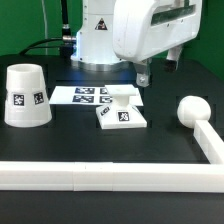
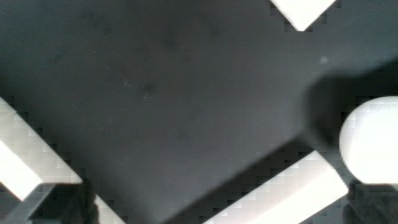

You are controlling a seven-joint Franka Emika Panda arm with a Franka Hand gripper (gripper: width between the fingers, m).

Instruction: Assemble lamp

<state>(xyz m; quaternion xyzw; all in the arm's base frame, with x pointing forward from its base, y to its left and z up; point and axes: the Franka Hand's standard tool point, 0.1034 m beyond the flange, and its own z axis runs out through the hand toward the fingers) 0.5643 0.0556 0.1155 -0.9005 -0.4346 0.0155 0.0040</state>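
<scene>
The white conical shade (image 1: 28, 97) stands on the exterior view's left. The flat square base (image 1: 122, 114) lies mid-table with tags on its sides. The round-headed bulb (image 1: 190, 110) lies on the exterior view's right, close to the rail, and its round head also shows in the wrist view (image 2: 374, 135). My gripper (image 1: 143, 74) hangs above the table behind the base, between the base and the bulb, touching neither. In the wrist view my gripper (image 2: 214, 215) is open and empty. Two dark fingers show at the picture's edge, with only dark table between the jaws.
The marker board (image 1: 92, 95) lies behind the base. A long white rail (image 1: 100, 176) runs along the front and turns up the exterior view's right side (image 1: 210, 140). It shows as a white band in the wrist view (image 2: 311, 180). The robot's base stands at the back.
</scene>
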